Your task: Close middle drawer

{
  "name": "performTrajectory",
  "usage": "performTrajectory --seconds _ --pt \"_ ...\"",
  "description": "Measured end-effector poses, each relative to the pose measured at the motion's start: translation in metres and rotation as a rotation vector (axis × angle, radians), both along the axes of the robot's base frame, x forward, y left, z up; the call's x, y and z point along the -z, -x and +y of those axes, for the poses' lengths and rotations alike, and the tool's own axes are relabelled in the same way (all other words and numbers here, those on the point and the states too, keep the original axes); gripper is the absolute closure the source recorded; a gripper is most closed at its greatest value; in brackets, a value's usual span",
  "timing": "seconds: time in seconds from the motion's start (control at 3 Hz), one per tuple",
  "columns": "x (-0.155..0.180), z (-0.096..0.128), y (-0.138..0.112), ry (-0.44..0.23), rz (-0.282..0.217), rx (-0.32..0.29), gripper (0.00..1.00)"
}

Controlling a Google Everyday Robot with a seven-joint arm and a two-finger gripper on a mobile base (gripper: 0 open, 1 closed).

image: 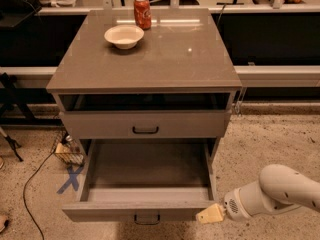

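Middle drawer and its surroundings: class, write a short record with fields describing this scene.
Middle drawer: pulled far out, nothing seen inside
Gripper: low, beside the drawer front's right corner
Cabinet top: white bowl and red can, near the back
Upper drawer: front far less pulled out
Task status: drawer not yet closed

A white bowl (pixel 124 35) sits on the grey cabinet top (pixel 170 59), upper middle of the frame, a red can (pixel 142 12) just behind it. A blue tape X (pixel 70 178) marks the floor (pixel 265 144) at lower left, near a black cable (pixel 27 199).
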State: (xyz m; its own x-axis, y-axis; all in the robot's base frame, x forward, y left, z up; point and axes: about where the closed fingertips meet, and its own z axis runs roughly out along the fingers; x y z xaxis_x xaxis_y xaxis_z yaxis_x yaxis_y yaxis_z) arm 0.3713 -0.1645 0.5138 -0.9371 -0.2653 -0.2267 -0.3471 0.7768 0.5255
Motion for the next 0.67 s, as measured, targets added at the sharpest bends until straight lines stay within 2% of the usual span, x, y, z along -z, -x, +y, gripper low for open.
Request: performTrajectory --seconds 0.33,0.67 --pt "0.041 0.001 0.009 0.002 0.060 0.036 0.66" --pt "0.081 0.004 0.013 0.017 0.079 0.071 0.89"
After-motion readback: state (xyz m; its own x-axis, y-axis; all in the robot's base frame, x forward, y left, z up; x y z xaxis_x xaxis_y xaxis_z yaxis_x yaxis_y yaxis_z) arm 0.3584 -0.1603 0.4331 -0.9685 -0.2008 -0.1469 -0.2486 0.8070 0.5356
